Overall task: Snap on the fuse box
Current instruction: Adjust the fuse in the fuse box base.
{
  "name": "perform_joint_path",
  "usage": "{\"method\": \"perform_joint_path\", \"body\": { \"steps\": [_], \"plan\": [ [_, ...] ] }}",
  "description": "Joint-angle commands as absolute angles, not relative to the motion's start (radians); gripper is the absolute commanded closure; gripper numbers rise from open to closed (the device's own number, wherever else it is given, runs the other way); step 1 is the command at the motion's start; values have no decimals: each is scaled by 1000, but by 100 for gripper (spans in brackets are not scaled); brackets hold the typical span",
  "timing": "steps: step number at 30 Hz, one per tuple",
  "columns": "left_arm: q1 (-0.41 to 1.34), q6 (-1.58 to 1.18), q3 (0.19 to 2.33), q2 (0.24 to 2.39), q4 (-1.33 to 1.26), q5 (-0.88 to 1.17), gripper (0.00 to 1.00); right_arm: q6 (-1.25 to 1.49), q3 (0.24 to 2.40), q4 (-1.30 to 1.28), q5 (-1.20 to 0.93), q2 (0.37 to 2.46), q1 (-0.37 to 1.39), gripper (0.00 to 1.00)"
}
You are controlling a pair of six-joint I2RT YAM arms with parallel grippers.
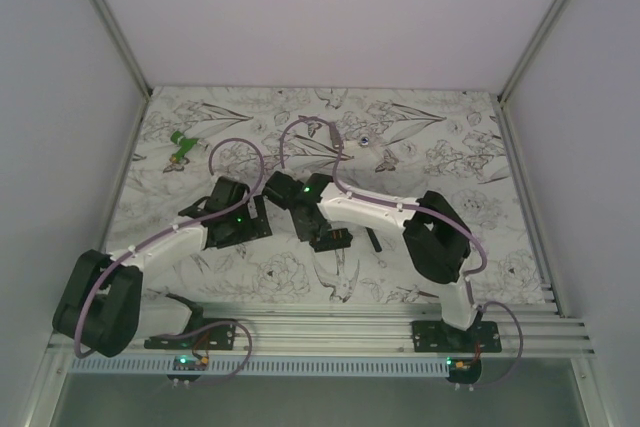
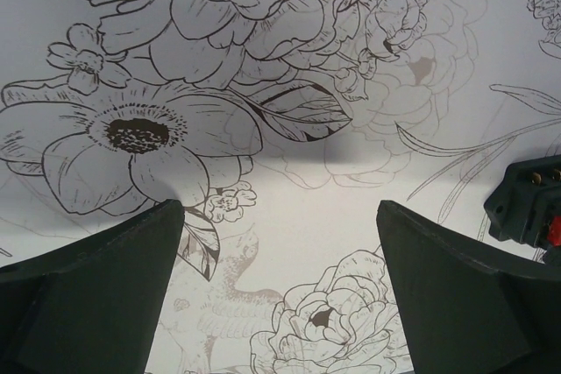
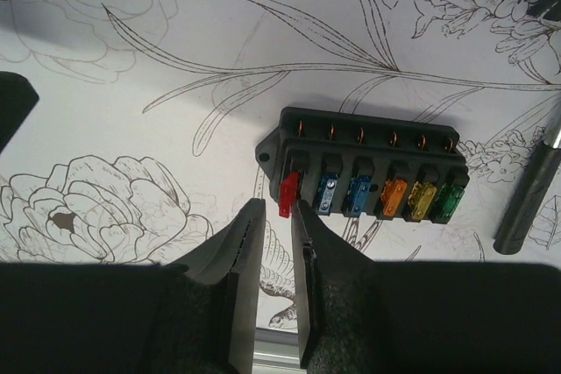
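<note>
Right gripper (image 3: 277, 209): jaws narrowed to a slit, gripping nothing. Fuse box (image 3: 364, 168) lies just ahead, long axis crosswise, its body running off rightward. Red fuse (image 3: 287, 193) sits skewed right at the tips. Left gripper (image 2: 280, 208) is spread wide and empty, with the box beyond its right finger. The right arm looks nearer.
</note>
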State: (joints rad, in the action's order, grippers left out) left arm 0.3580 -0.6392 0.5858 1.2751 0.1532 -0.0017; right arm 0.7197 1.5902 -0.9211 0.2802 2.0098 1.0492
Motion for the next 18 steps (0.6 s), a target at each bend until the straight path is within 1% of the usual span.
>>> {"method": "perform_joint_path", "body": {
  "steps": [1,14,18],
  "plan": [
    [339,-645,553,1292,204,-27,0,755,1624,-931,327,2026,1055,76],
    [339,-643,552,1281,204,-5,0,771,1621,-938,333,2046,1046,82],
    [340,-643,552,1281,204,-2,0,766,1625,-936,326,2049,1046,80]
  ]
}}
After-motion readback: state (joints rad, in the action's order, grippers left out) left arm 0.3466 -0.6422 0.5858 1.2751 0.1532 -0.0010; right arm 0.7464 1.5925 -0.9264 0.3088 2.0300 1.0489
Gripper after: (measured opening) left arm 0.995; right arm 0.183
